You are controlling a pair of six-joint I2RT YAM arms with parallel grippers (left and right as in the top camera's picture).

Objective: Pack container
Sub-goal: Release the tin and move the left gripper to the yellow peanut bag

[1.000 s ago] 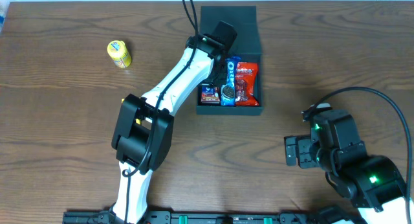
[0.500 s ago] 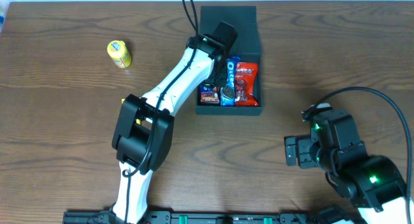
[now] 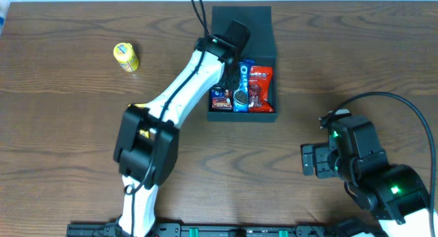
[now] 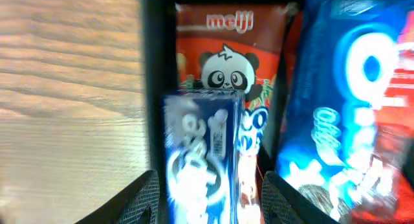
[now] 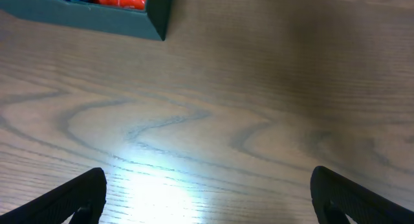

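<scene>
The dark teal container (image 3: 243, 116) sits at the back centre with its flap lid (image 3: 241, 20) open behind it. Inside lie a blue Oreo packet (image 3: 241, 93), a red packet (image 3: 260, 88) and a small dark packet (image 3: 221, 98). My left gripper (image 4: 207, 182) is over the container's left side, open around an upright blue-and-white snack packet (image 4: 202, 153). In the left wrist view a red Meiji panda packet (image 4: 226, 52) lies behind it, the Oreo packet (image 4: 336, 114) to the right. My right gripper (image 5: 207, 188) is open and empty above the table, front right (image 3: 309, 160).
A yellow round snack tub (image 3: 126, 57) lies on the wooden table at the back left. The container's front right corner (image 5: 154, 17) shows at the top of the right wrist view. A black cable (image 3: 400, 103) loops over the right arm.
The left arm has shifted slightly to the left over the container; its elbow has moved left. The right arm has not moved.
</scene>
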